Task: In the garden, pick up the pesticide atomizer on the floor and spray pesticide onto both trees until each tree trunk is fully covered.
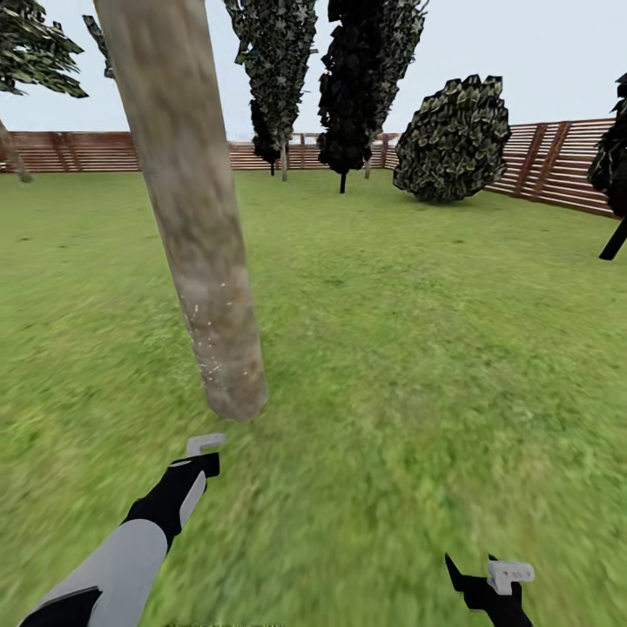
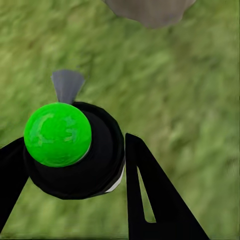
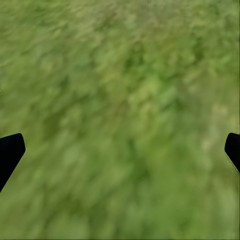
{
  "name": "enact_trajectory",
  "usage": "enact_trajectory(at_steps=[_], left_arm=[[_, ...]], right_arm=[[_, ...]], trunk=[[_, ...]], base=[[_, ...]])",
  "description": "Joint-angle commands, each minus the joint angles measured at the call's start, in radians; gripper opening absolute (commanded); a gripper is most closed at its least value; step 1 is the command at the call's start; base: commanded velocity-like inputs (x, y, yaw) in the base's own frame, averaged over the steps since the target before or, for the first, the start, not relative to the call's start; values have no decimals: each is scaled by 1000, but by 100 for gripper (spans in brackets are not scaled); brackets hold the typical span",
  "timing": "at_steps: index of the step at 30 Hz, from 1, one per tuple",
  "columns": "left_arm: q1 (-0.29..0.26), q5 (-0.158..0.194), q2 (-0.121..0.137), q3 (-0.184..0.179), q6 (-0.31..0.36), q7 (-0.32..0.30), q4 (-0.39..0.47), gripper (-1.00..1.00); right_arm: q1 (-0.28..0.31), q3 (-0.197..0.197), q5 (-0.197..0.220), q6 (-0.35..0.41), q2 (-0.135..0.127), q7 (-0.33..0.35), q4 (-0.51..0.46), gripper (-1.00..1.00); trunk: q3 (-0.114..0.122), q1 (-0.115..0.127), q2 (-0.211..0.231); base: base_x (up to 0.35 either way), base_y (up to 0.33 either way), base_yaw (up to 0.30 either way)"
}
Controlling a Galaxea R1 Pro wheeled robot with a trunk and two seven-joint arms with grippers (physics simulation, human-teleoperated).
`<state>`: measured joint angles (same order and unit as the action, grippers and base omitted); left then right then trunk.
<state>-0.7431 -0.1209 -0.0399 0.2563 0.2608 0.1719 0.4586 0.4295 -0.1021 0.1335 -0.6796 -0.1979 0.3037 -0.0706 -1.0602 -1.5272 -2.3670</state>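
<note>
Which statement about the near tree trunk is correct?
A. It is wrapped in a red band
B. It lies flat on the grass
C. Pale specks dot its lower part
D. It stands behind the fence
C: the tree trunk carries fine pale specks near its base, and it rises from the grass inside the fence.

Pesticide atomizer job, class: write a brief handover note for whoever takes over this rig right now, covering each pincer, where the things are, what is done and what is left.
Left pincer: shut on the atomizer, green top and black body between its fingers, nozzle toward the near tree trunk.
Right pincer: open, nothing held, over grass.
Done: atomizer is off the floor; pale pesticide specks dot the trunk's lower part.
Left: the upper trunk looks bare, so coverage seems partial. Another grey trunk stands far left by the fence; whether it is sprayed cannot be told.
</note>
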Motion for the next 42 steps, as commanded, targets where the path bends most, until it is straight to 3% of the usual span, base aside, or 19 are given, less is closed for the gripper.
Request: enact_trajectory(at_steps=[1,14,20,35,42], left_arm=[[0,0,0,0,0,0,0,-100],[1,0,2,1,0,0,0,-100],[1,0,2,1,0,0,0,-100],[1,0,2,1,0,0,0,-100],[1,0,2,1,0,0,0,-100]], right_arm=[[0,0,0,0,0,0,0,100],[0,0,0,0,0,0,0,100],[0,0,0,0,0,0,0,100],[0,0,0,0,0,0,0,100],[0,0,0,0,0,0,0,100]], trunk=[[0,0,0],[0,0,0],[0,0,0],[0,0,0],[0,0,0]], base=[[0,-271,279],[40,-270,63],[218,-207,85],[238,-191,270],[214,-207,35]])
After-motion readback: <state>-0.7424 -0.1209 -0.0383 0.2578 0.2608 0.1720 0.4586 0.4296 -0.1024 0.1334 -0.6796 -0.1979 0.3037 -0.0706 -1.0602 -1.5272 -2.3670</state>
